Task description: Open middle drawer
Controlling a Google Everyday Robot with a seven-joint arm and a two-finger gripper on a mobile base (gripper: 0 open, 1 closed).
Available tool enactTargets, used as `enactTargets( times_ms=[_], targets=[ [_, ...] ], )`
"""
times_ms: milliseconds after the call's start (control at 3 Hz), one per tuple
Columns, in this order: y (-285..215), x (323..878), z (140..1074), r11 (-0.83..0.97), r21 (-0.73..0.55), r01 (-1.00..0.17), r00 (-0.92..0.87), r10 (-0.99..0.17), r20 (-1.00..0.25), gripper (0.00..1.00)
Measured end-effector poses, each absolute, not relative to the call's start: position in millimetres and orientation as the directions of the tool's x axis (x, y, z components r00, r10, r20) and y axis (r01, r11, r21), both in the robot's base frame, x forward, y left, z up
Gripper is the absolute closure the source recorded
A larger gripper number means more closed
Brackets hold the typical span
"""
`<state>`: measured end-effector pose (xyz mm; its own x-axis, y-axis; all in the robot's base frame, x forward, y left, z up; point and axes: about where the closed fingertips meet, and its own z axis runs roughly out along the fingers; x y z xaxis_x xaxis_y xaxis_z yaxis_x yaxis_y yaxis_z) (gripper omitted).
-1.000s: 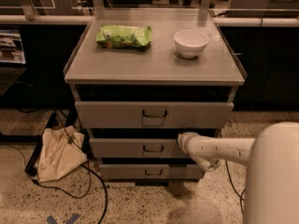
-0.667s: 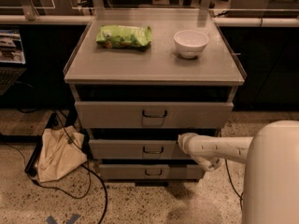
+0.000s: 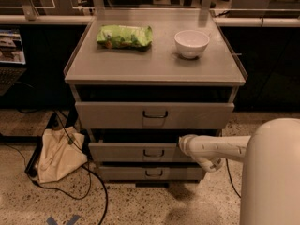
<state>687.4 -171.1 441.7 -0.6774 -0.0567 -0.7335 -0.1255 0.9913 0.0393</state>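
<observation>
The grey cabinet has three drawer fronts stacked one above another. The middle drawer (image 3: 117, 152) is a mid-sized flat grey front with a small dark bail handle (image 3: 153, 153) at its centre. It sits a little forward of the lowest front. My white arm reaches in from the right. My gripper (image 3: 183, 145) is at the arm's end, against the right part of the middle drawer's front, to the right of the handle.
The wider top drawer front (image 3: 112, 115) juts out above the middle one, and the shortest front (image 3: 122, 173) is below. A green bag (image 3: 124, 35) and a white bowl (image 3: 191, 43) lie on the cabinet top. A cloth bag (image 3: 56, 154) and cables lie on the floor at left.
</observation>
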Motion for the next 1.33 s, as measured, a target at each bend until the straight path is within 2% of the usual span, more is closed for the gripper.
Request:
enactTargets(
  times_ms=[333,667,1333],
  targets=[
    [-178.9,673.4,438.7,0.991,0.073,-0.111,-0.71,-0.028,-0.704,1.0],
    [-210.6,637.2,439.9,0.989,0.14,-0.041,-0.77,0.058,-0.636,1.0],
    [-209.8,584.9,450.1,0.953,0.293,-0.075,-0.84,0.097,-0.533,1.0]
  ],
)
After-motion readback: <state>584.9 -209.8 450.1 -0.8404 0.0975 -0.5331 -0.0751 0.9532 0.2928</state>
